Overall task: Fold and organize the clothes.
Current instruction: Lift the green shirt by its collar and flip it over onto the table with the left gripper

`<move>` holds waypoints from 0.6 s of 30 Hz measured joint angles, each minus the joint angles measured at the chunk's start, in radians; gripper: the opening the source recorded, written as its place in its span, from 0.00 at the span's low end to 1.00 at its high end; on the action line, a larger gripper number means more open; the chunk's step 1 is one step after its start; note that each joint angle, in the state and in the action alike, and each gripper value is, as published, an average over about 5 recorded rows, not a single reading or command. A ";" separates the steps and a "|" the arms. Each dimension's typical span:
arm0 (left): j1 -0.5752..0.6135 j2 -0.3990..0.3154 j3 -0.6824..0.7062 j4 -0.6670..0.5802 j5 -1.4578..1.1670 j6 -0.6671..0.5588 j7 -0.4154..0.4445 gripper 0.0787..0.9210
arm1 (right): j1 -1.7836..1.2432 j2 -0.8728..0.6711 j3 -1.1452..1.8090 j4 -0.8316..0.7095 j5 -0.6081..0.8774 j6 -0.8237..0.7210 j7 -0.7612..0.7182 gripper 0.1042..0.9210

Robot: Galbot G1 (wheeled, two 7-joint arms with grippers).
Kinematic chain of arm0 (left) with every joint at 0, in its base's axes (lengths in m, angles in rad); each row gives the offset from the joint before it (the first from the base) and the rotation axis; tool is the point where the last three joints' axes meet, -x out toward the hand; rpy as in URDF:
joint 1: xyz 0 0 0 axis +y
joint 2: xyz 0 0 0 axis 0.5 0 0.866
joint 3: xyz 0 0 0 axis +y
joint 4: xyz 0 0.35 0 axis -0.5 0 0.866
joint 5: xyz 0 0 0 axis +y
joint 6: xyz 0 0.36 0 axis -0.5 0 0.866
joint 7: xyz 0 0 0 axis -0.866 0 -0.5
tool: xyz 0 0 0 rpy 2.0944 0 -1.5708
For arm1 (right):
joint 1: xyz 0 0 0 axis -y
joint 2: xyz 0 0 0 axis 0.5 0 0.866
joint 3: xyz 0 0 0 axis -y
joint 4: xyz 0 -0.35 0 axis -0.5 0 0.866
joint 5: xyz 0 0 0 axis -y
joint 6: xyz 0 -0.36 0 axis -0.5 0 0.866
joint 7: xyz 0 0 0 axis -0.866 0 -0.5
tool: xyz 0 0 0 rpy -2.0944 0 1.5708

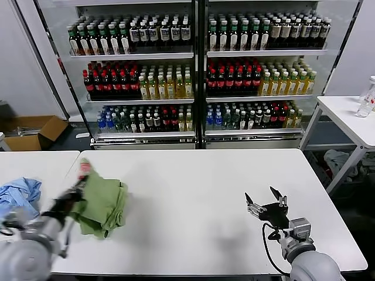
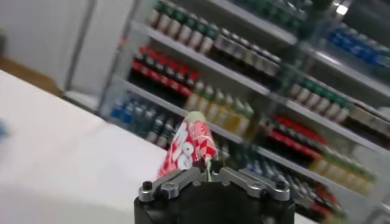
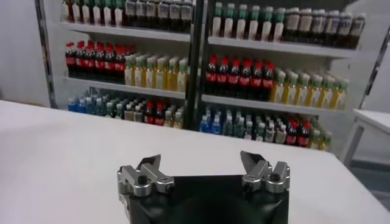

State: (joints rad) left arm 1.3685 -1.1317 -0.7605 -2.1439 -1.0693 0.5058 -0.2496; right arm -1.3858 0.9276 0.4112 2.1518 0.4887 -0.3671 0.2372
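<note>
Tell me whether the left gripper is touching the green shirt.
Touching. In the left wrist view the left gripper is shut on a pinched-up fold of the green shirt, the red-and-white print sticking up between its fingers.

No brand or number can be read on the rows of bottles (image 1: 193, 76) in the far glass-fronted cooler. The red-and-white printed graphic (image 2: 189, 146) on the light green soft-fabric shirt (image 1: 105, 202) shows blurred white letters, not legible.

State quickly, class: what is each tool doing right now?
Left tool: shut on the green shirt, lifting its printed part.
Right tool: open, holding nothing, over the white table.

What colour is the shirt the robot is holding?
Light green shirt, with a red-and-white print; clearest in the head view, gripped by the left gripper.
</note>
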 measured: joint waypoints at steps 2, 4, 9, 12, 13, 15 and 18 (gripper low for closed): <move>-0.020 -0.049 0.089 -0.005 0.039 -0.005 -0.010 0.02 | 0.003 -0.004 0.000 0.000 -0.015 0.012 -0.001 0.88; -0.043 -0.103 0.177 0.004 0.077 -0.012 -0.017 0.02 | 0.007 -0.006 0.000 -0.002 -0.028 0.024 -0.002 0.88; -0.118 -0.242 0.372 0.082 0.168 -0.033 -0.037 0.02 | 0.027 -0.004 -0.005 -0.015 -0.049 0.053 0.002 0.88; -0.173 -0.308 0.467 0.146 0.217 -0.050 -0.041 0.05 | 0.043 -0.002 -0.008 -0.021 -0.049 0.064 0.008 0.88; -0.190 -0.324 0.494 0.167 0.234 -0.056 -0.041 0.07 | 0.047 -0.003 -0.008 -0.022 -0.046 0.066 0.008 0.88; -0.221 -0.353 0.542 0.206 0.272 -0.069 -0.037 0.13 | 0.055 -0.005 -0.008 -0.024 -0.038 0.069 0.006 0.88; -0.251 -0.384 0.593 0.241 0.331 -0.084 -0.027 0.24 | 0.070 -0.005 -0.013 -0.032 -0.024 0.070 0.002 0.88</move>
State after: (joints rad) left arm 1.1179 -1.5160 -0.1674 -1.9030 -0.7379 0.4216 -0.2765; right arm -1.3160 0.9225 0.3978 2.1202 0.4649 -0.2971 0.2388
